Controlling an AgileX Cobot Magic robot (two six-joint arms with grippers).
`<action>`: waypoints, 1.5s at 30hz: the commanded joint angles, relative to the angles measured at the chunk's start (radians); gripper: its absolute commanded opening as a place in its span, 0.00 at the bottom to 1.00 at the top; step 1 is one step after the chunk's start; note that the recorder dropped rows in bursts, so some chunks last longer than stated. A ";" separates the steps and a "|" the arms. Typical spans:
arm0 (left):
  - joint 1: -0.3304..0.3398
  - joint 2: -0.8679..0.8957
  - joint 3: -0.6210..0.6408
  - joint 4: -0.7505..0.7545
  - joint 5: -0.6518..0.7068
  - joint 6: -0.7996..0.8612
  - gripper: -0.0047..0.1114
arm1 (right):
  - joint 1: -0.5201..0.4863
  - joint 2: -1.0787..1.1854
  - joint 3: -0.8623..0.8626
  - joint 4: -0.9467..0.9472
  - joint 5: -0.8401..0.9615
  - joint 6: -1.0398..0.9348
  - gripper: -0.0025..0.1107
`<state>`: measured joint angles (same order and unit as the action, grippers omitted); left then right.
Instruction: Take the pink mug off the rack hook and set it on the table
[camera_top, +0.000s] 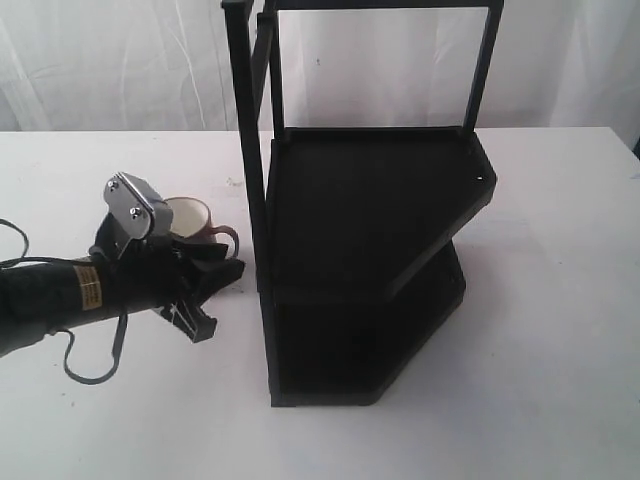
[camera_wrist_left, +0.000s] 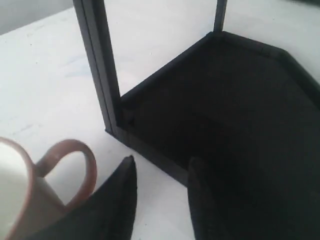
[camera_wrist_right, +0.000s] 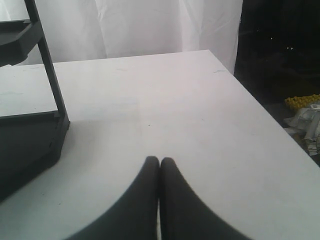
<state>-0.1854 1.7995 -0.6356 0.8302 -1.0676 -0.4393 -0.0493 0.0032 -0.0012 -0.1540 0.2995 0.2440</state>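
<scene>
Ext: mug (camera_top: 188, 218) upright on table (camera_top: 520, 400), just left of rack (camera_top: 370, 260), not hanging. My arm (camera_top: 60, 290) covers its lower half, so base contact not visible.

L wrist: L gripper (camera_wrist_left: 162, 167) wide, nothing between; mug just beside one finger (camera_wrist_left: 117, 200). Risk: crooked pull-back, finger snags handle (camera_wrist_left: 75, 160), tips mug. Mug body cut off by frame edge.

R wrist: R gripper (camera_wrist_right: 159, 162) closed, empty, well away.

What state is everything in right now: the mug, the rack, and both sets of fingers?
pink mug: upright, mouth up, off the rack.
left fingers: open, beside the mug's handle, holding nothing.
right fingers: shut, empty, above the table.
rack: standing upright on the table.
</scene>
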 joint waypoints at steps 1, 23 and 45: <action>0.003 -0.176 0.067 0.028 -0.009 -0.013 0.23 | 0.003 -0.003 0.001 0.002 -0.010 -0.002 0.02; 0.247 -0.862 0.150 -0.862 0.909 0.516 0.04 | 0.003 -0.003 0.001 0.002 -0.010 -0.002 0.02; 0.352 -1.465 0.527 -1.216 0.682 0.516 0.04 | 0.003 -0.003 0.001 0.002 -0.010 -0.002 0.02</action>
<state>0.1709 0.4176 -0.1370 -0.3353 -0.3423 0.0715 -0.0493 0.0032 -0.0012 -0.1540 0.2995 0.2440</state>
